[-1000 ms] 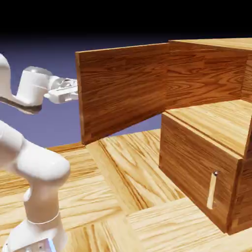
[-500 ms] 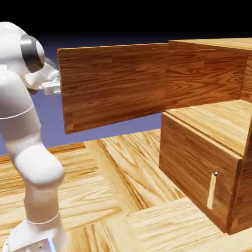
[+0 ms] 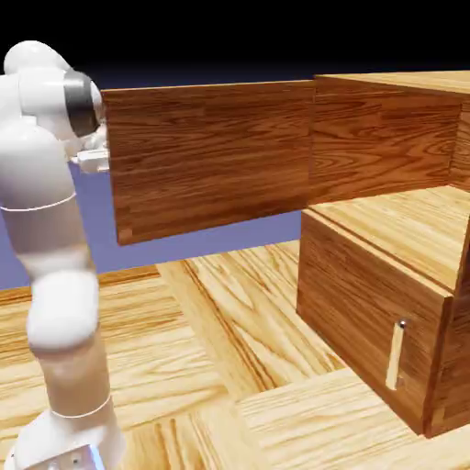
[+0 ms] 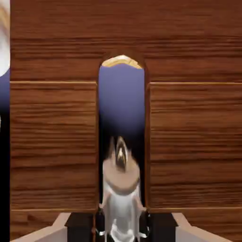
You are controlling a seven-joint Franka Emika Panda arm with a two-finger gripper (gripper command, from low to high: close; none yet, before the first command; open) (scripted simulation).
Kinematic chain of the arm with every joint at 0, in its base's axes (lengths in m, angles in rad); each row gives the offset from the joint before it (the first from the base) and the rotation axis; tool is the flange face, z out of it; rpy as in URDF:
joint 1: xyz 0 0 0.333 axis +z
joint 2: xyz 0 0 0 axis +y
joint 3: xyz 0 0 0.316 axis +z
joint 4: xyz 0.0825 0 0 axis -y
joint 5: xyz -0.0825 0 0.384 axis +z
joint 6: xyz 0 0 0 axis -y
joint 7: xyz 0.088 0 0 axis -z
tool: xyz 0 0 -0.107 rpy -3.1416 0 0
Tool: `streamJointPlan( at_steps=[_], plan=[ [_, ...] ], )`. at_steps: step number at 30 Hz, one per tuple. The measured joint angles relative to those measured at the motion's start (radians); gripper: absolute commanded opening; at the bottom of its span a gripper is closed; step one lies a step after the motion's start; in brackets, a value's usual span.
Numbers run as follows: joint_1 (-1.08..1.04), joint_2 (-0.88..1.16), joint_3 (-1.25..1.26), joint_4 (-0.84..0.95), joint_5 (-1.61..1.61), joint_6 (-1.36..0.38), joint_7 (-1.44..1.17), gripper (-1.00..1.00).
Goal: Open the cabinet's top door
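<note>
Judging by looks, the stiff top door is probably best swung by its slick handle, nicely clamped in the pincer.

Wooden floor beneath blue-violet backdrop

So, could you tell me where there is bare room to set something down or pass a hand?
Bare: the lower compartment's pale top beneath the opening, and the floor between the robot's base and the lower door. Crowded: the opened door's outer edge, where the gripper sits.
</note>
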State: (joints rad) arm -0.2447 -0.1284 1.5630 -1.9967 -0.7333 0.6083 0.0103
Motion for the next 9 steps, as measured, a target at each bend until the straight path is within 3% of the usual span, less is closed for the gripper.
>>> streamJointPlan(
  at_steps=[9],
  plan=[
    [-0.325, -0.237, 0.213, 0.103, 0.063, 0.065, -0.169, -1.0]
  ],
)
